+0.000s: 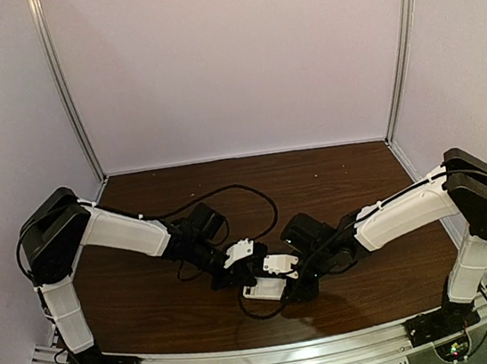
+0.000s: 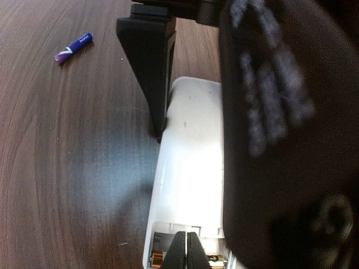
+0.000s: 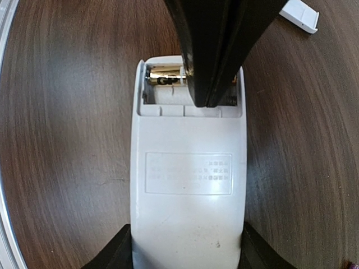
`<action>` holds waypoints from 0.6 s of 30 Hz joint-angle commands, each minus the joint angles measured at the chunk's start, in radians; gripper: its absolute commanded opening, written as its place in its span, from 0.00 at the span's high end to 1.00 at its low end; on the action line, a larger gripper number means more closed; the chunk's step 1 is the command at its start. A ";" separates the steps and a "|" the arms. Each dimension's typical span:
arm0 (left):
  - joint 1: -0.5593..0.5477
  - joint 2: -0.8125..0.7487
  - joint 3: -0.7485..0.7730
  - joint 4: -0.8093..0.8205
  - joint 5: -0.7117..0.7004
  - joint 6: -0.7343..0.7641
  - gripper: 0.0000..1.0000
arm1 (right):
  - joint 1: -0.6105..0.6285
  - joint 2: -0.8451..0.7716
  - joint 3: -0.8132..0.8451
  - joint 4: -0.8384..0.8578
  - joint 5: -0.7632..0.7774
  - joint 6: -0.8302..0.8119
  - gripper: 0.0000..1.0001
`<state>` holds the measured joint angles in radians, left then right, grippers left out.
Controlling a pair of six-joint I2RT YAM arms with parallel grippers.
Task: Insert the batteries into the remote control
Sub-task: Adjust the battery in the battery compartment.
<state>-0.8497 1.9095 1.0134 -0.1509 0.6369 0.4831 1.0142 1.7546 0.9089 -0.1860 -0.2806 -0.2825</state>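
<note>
Clenched left fingers rest at the gold "GP" battery inside the remote control, which right fingers grasp.

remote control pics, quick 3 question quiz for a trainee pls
1. Fill in: the shut left gripper reaches into the remote control's open battery ____, beside the gold battery.
2. Which gripper clamps the remote control's sides? A) left gripper B) right gripper C) neither
3. True or false: the purple battery is inside the remote control.
Key: 1 compartment; 2 B; 3 false, it lies on the table.
</note>
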 commanded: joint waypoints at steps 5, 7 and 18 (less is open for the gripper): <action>-0.017 -0.001 -0.019 -0.077 -0.074 -0.010 0.88 | 0.006 0.002 -0.014 -0.028 0.105 0.010 0.98; -0.006 -0.049 -0.002 -0.039 -0.075 -0.025 0.87 | 0.014 0.007 -0.012 -0.029 0.096 0.007 0.98; 0.022 -0.121 0.048 -0.019 -0.086 -0.010 0.83 | 0.026 -0.001 -0.013 -0.031 0.090 0.004 0.98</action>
<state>-0.8398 1.8008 1.0485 -0.1589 0.5682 0.4622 1.0332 1.7508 0.9081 -0.1852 -0.2539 -0.2810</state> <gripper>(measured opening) 0.170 0.575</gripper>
